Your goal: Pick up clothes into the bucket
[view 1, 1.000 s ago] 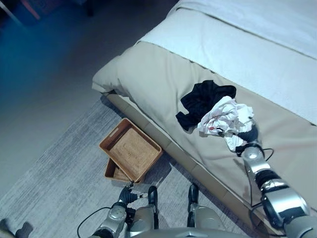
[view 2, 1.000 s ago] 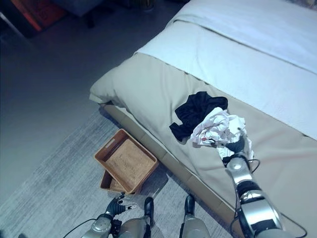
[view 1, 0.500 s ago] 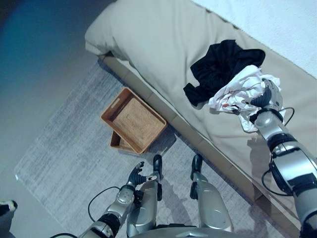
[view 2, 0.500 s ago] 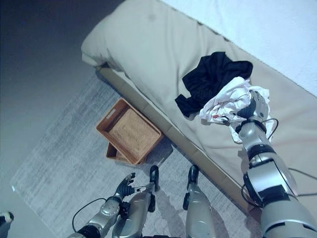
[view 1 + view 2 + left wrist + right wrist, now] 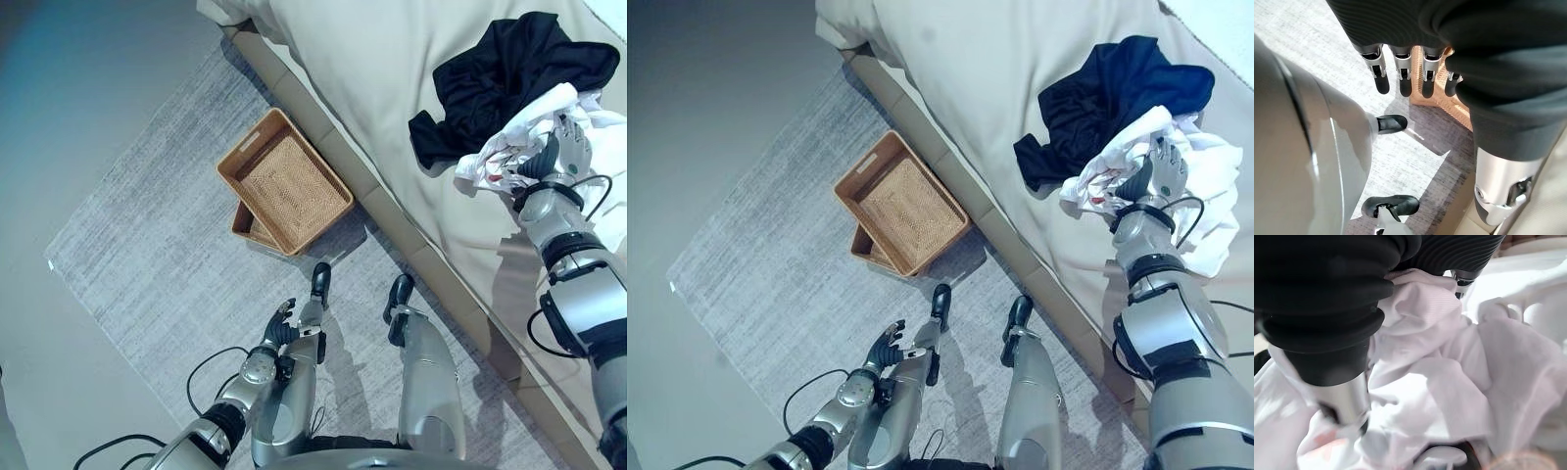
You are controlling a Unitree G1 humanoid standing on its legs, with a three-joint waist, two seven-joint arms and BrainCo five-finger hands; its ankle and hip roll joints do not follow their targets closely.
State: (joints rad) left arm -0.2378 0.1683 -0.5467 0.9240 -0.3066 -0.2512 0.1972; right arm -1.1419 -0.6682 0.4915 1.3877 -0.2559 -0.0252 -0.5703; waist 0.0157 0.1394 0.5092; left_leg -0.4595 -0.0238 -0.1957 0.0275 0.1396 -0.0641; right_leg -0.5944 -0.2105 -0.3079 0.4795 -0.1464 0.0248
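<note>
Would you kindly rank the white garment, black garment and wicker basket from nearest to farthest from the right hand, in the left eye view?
1. White garment, on the bed at the right hand.
2. Black garment, just beyond on the bed.
3. Wicker basket, on the rug.

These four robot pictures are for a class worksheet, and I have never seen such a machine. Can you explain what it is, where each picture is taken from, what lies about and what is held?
It is a humanoid robot with two silver-grey arms. Two pictures come from cameras in its head, looking down; the other two come from a camera on each wrist, looking along that hand.

On the beige bed lie a black garment and a crumpled white garment. On the grey rug beside the bed stand two woven baskets, one stacked on the other.

The right hand is in the white garment, its fingers still open and in view above the cloth, so it is not yet gripping. The left hand hangs low over the rug, open and holding nothing.
</note>
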